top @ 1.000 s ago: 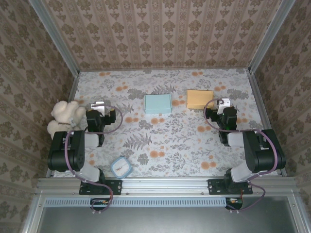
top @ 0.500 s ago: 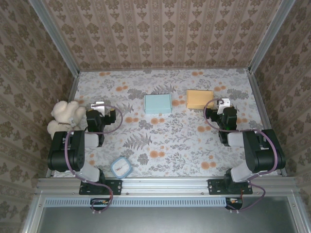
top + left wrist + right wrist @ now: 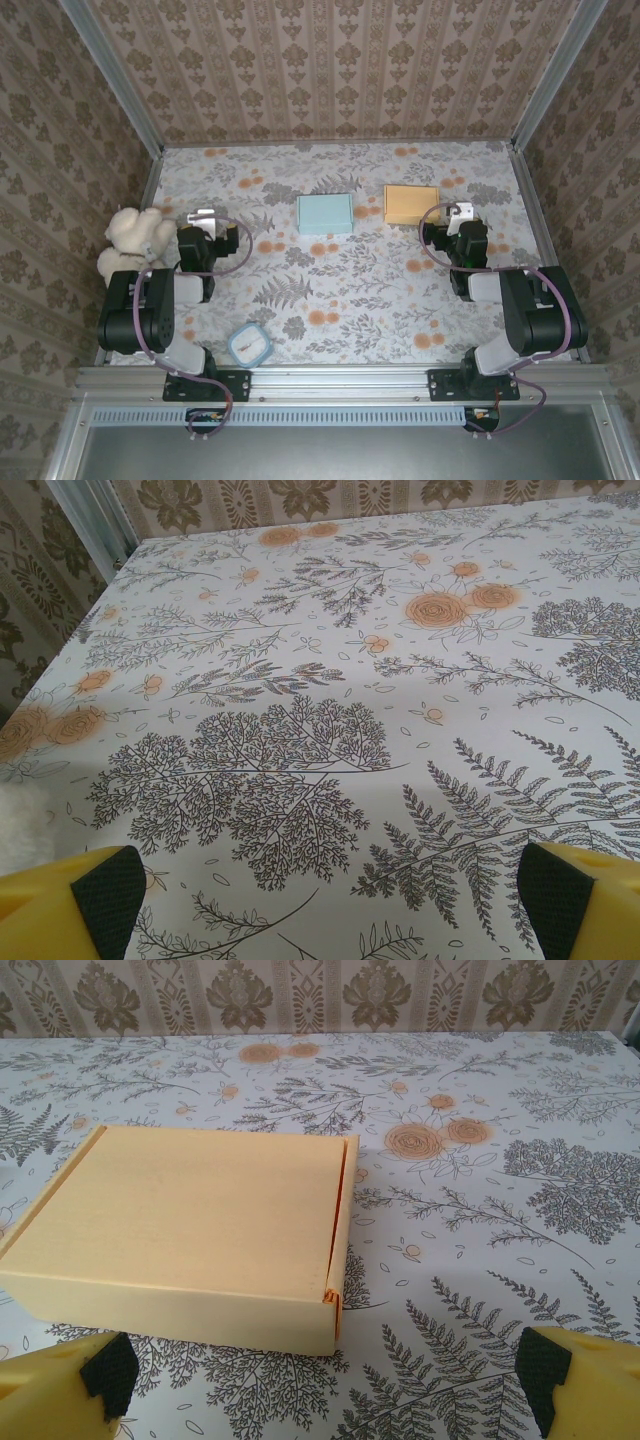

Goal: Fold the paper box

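Note:
A tan paper box (image 3: 411, 204) lies shut on the flowered table, back right of centre. In the right wrist view the tan box (image 3: 190, 1230) sits just ahead and left of my right gripper (image 3: 325, 1385), lid down, one side flap seam showing. My right gripper (image 3: 461, 211) stands open with nothing between its pads, just right of that box. A light blue paper box (image 3: 325, 213), also shut, lies at mid table. My left gripper (image 3: 203, 215) rests open over bare tablecloth (image 3: 330, 905), well left of the blue box.
A white plush toy (image 3: 135, 240) sits by the left arm, its edge in the left wrist view (image 3: 20, 825). A small blue-rimmed dish (image 3: 249, 344) lies near the front edge. Patterned walls close in the table (image 3: 350, 290) on three sides.

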Robot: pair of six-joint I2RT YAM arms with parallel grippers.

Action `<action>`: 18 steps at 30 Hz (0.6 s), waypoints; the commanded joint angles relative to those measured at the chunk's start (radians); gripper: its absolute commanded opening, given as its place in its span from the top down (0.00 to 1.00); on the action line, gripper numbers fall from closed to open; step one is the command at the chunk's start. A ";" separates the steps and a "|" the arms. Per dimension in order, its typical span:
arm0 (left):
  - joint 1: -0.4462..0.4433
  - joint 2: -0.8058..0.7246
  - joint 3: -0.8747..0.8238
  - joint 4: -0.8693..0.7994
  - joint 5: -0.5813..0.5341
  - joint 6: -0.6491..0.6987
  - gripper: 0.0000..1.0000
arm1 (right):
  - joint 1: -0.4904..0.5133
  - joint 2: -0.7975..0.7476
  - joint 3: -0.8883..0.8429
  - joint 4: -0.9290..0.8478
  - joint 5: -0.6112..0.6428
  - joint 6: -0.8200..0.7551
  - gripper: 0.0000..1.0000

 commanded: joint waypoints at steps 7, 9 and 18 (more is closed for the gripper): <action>0.007 -0.002 0.017 -0.004 0.012 0.010 0.00 | 0.006 0.006 0.009 -0.008 -0.001 0.015 0.00; 0.008 -0.001 0.017 -0.004 0.013 0.010 0.00 | 0.005 0.006 0.009 -0.008 -0.002 0.015 0.00; 0.009 0.000 0.025 -0.016 0.016 0.010 0.00 | 0.006 0.006 0.009 -0.008 -0.002 0.015 0.00</action>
